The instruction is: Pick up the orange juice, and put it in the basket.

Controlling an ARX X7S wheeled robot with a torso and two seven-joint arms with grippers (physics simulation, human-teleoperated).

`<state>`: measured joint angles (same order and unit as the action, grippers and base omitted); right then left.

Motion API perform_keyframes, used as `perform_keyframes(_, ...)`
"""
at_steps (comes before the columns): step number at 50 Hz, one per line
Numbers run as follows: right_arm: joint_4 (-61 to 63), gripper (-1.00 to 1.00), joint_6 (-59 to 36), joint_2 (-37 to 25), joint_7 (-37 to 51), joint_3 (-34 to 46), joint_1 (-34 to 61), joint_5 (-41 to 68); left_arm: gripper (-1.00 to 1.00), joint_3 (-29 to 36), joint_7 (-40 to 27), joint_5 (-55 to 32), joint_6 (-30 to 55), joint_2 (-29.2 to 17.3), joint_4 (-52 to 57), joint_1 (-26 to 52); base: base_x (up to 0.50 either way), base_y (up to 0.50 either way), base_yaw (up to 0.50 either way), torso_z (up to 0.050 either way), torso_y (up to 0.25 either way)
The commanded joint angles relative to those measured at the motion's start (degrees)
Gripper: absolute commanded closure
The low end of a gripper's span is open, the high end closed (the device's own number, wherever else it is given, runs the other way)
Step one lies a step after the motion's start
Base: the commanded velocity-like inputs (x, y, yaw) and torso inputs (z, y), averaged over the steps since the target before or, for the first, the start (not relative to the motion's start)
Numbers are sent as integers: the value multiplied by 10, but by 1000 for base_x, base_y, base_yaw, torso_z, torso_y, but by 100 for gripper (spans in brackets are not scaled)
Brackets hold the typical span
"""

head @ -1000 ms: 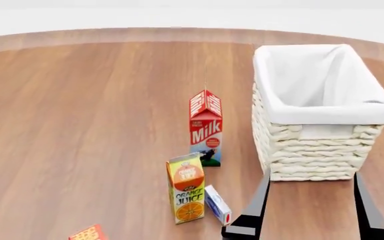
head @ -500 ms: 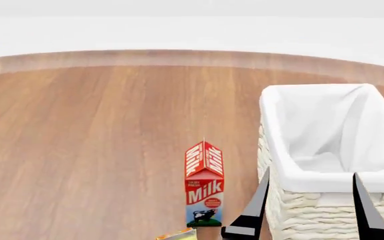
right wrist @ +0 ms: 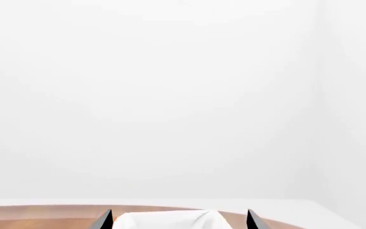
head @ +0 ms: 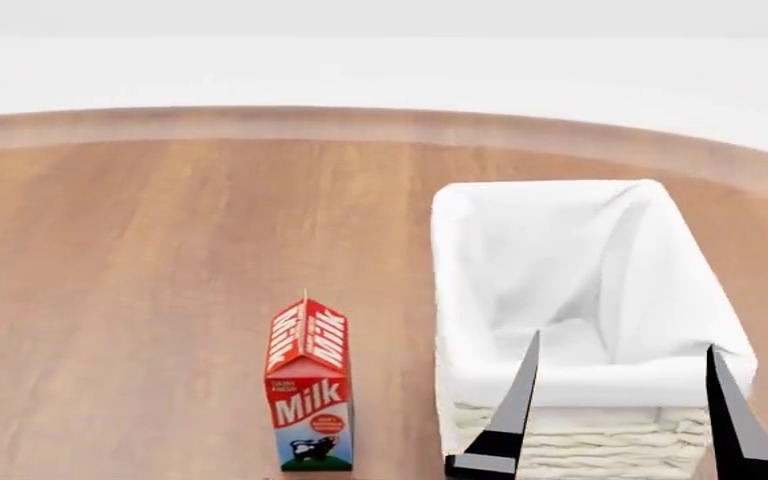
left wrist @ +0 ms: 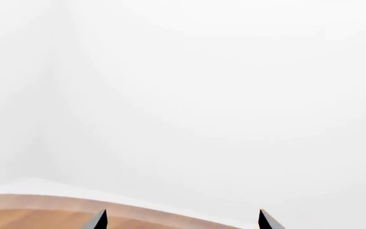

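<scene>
A wood-grain desk (head: 131,280) with a curved far edge meets plain white walls. The Milk carton (head: 308,385) stands upright left of the basket (head: 564,300). The right hand (head: 618,410) is spread open, empty; the left hand (left wrist: 181,220) likewise. No orange juice shows.

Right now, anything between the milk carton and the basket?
No. Head view shows bare wooden table between the milk carton and the basket.
</scene>
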<state>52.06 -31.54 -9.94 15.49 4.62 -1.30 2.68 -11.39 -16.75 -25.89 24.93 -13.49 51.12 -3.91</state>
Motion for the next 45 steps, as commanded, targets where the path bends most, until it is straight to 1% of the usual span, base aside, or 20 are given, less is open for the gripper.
perform_keyframes(1, 1, -100, 3, -3, 4, -1, -1, 10, -100, 1, -5, -6, 0, -4, 2, 0, 0, -500, 0, 0, 0)
perform_keyframes(9, 0, -100, 2, -8, 7, 3, 0, 11, -100, 3, -8, -9, 0, -8, 0, 1, 0, -500, 0, 0, 0)
perform_keyframes(11, 1, -100, -8, -10, 14, 8, 3, -1, -100, 3, -9, -10, -1, -8, 1, 1, 0, -334, 0, 0, 0)
perform_keyframes(12, 5, -100, -30, -14, 24, 20, 12, -22, -100, 3, -8, -10, -2, -8, 0, 1, 0, 0, 0, 0, 0)
perform_keyframes(13, 6, -100, 6, -18, 15, 26, -1, -14, -100, -1, -10, -16, 1, -10, 7, -1, 0, 0, 500, 0, 0)
perform_keyframes(14, 4, -100, 9, -18, 15, 26, -2, -14, -100, -1, -10, -16, 1, -11, 7, -2, 0, 0, 500, 0, 0)
perform_keyframes(35, 2, -100, 10, -25, 20, 29, -1, -6, -100, 4, -17, -19, -5, -17, 4, -2, 0, 0, 500, 0, 0)
perform_keyframes(39, 1, -100, 11, -26, 21, 30, -1, -5, -100, -7, -14, -40, -15, -13, 6, -4, 0, 0, 500, 0, 0)
perform_keyframes(45, 0, -100, 6, -28, 22, 35, 3, -4, -100, -6, -22, -43, -5, -18, 8, -1, 0, 0, 500, 0, 0)
